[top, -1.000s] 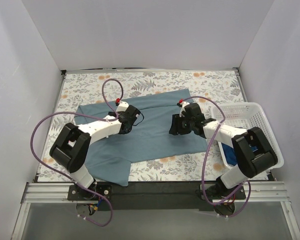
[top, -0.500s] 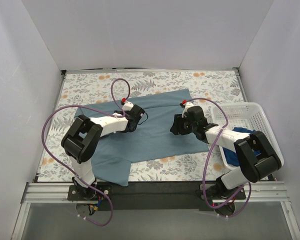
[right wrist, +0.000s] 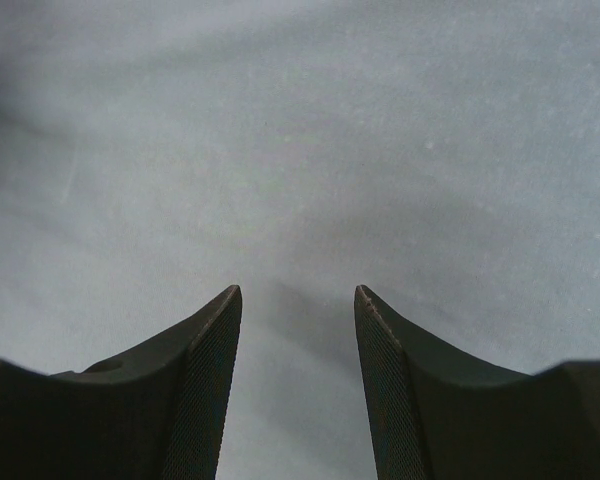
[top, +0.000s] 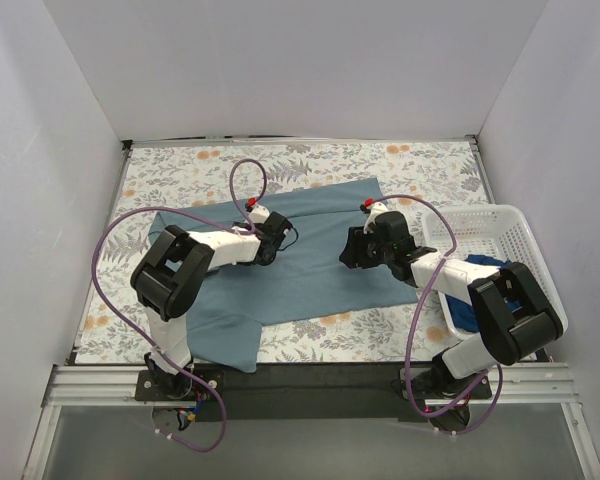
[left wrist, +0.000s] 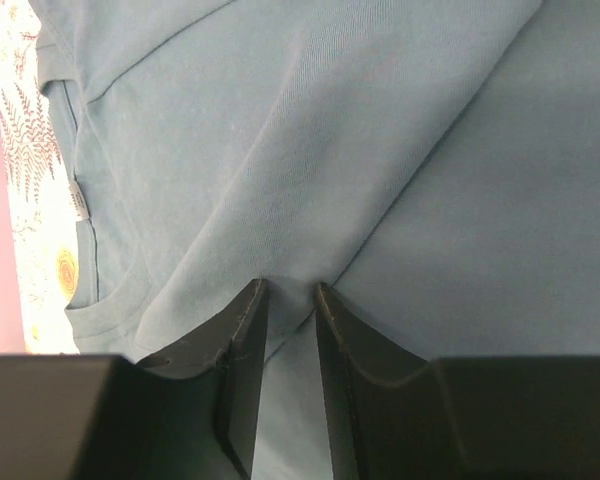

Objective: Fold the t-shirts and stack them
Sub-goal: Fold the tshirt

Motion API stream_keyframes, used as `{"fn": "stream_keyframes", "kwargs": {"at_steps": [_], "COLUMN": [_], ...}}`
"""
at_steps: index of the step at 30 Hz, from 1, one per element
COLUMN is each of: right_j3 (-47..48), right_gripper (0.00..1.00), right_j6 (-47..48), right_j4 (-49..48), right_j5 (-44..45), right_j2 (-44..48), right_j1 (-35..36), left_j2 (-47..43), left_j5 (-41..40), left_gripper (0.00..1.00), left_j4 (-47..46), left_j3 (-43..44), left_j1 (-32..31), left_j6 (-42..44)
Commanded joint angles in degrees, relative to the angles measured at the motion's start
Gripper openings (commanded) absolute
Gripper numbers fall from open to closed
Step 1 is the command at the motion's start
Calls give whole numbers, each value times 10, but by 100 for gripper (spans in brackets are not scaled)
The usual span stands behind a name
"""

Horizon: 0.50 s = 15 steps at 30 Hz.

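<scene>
A slate-blue t-shirt (top: 315,275) lies spread on the floral table, its collar and tag (left wrist: 78,200) towards the left in the left wrist view. My left gripper (top: 277,240) (left wrist: 290,290) is down on the shirt's upper left part. Its jaws stand narrow, with a raised ridge of the cloth (left wrist: 280,200) gathered between the tips. My right gripper (top: 348,250) (right wrist: 298,290) is open at the shirt's right part, with flat cloth (right wrist: 300,150) under the tips and nothing between them. A darker royal-blue t-shirt (top: 467,310) lies bunched in the basket.
A white lattice basket (top: 520,232) stands at the right edge of the table, beside the right arm. White walls close in the back and both sides. Purple cables loop above each arm. Bare floral cloth (top: 180,170) shows at the back left.
The left gripper has slid right and slightly back across the shirt and its jaws have narrowed onto a fold. The right arm has hardly moved.
</scene>
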<state>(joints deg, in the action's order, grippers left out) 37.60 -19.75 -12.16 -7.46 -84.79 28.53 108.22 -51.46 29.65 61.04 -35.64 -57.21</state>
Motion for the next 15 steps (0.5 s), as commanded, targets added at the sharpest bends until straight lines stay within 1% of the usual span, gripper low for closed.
{"fn": "stream_keyframes", "kwargs": {"at_steps": [1,5,9,15], "right_j3": [-3,-3,-3,-2], "right_gripper": [55,56,56,55], "right_j6": [-6,-9,-9,-9], "right_j4": [-24,-25,-27,-26], "right_j5": [0,-3,-2,-4], "right_j2": [2,0,0,-3], "right_j1": [2,2,1,2], "left_j2": [1,-7,-20,-43], "left_j5": [-29,-22,-22,-4], "left_gripper": [24,9,0,0], "left_j4": [-18,-25,-42,-81], "left_j3": [15,20,22,28], "left_j1": [2,13,21,63], "left_j6": [8,17,41,103]}}
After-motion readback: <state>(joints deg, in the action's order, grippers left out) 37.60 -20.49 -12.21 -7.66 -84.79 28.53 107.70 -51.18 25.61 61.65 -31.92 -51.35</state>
